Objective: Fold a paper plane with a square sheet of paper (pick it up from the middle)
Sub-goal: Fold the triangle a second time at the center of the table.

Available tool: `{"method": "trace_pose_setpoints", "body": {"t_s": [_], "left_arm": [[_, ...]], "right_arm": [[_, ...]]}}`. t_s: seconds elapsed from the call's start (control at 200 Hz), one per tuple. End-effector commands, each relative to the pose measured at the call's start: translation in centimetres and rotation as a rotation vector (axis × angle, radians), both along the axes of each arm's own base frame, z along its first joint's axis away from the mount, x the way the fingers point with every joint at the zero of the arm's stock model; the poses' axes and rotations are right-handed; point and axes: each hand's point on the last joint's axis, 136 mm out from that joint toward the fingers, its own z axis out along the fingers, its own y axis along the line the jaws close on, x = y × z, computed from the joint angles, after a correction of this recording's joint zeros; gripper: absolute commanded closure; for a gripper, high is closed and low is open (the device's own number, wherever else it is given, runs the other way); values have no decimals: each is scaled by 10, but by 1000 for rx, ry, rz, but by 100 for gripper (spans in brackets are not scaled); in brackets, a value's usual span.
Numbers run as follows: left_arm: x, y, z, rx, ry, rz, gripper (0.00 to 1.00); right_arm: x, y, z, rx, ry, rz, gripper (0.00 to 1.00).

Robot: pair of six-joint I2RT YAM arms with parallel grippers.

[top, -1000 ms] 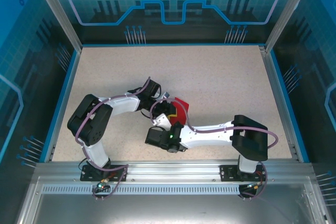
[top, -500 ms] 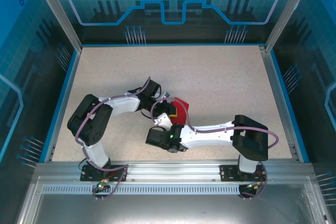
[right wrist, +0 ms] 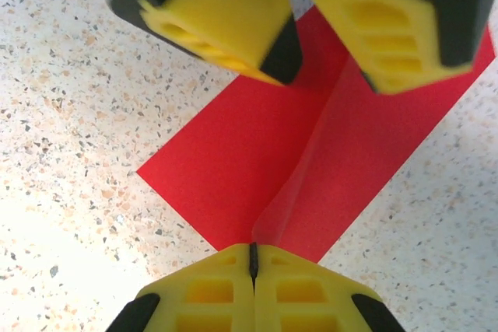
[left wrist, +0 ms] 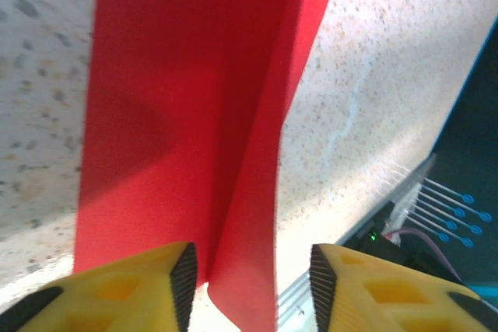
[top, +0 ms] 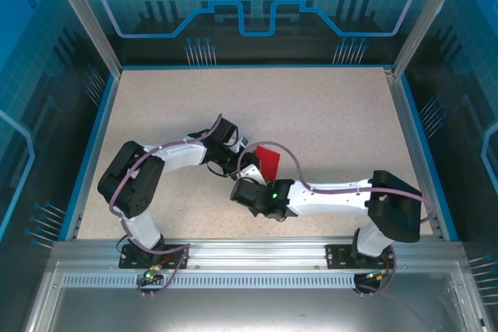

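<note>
Your right claw [right wrist: 253, 258] pinches the raised fold of the red paper [right wrist: 226, 161]; your left claw [left wrist: 247, 274] stands open around that fold

A speckled beige tabletop [top: 327, 122] filled the middle of the top view; a thin blue border [top: 92, 145] ran along its left, far and right edges; a ribbed aluminium rail [top: 257, 254] crossed the lower frame; blue patterned panels [top: 257, 5] stood behind, between slanting metal posts [top: 82, 13]; blue-tipped pins [top: 198, 52] clustered at the far edge, and similar ones [left wrist: 447, 207] showed at the left wrist view's lower right.
</note>
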Motion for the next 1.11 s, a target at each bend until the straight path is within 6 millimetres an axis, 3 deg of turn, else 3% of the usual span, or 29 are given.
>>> {"method": "trace_pose_setpoints", "body": {"t_s": [0.0, 0.03, 0.28, 0.49, 0.775, 1.1], "left_arm": [[9, 11, 14, 73, -43, 60, 48], [10, 13, 13, 85, -45, 72, 46], [13, 35, 13, 190, -80, 153, 41], [7, 37, 9, 193, -72, 144, 41], [-1, 31, 11, 123, -82, 122, 51], [-9, 21, 3, 72, -63, 83, 60]], "right_arm": [[0, 15, 7, 181, 89, 52, 99], [-2, 9, -2, 192, 120, 54, 99], [8, -5, -9, 410, 277, 63, 97], [17, -16, -11, 481, 327, 48, 96], [33, -28, -15, 550, 394, 31, 95], [44, -28, -28, 486, 435, 63, 94]]}}
